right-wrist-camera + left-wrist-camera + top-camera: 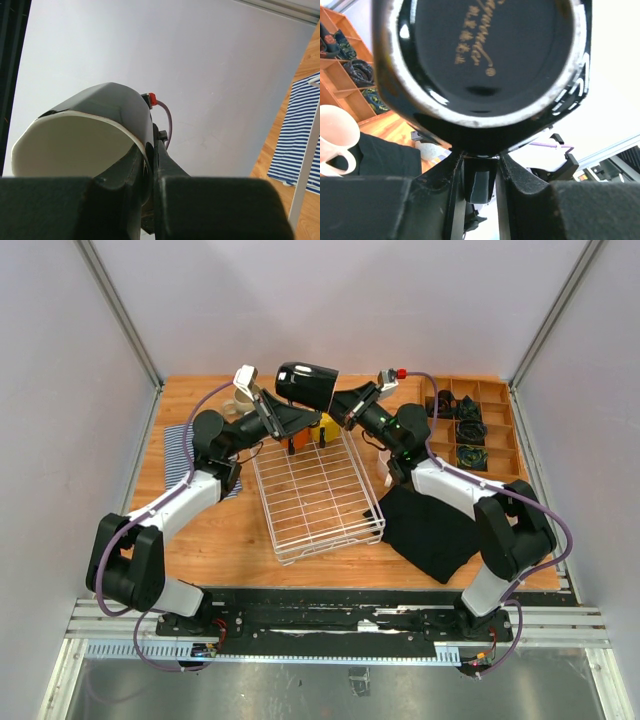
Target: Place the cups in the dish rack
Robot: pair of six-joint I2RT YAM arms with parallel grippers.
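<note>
A black cup (305, 383) with a white inside hangs in the air over the far end of the white wire dish rack (320, 502), between both arms. My right gripper (152, 150) is shut on its rim wall (107, 107). My left gripper (479, 157) has its fingers closing on both sides of the cup's handle, under the cup's base (485, 55). A yellow cup (326, 427) and an orange cup (298, 441) sit at the rack's far end. A beige cup (239, 397) stands behind my left wrist. The left wrist view shows a pale pink cup (337, 137).
A brown wooden compartment tray (480, 430) with dark bundles stands at the back right. A black cloth (430, 525) lies right of the rack. A blue-striped cloth (180, 455) lies to its left.
</note>
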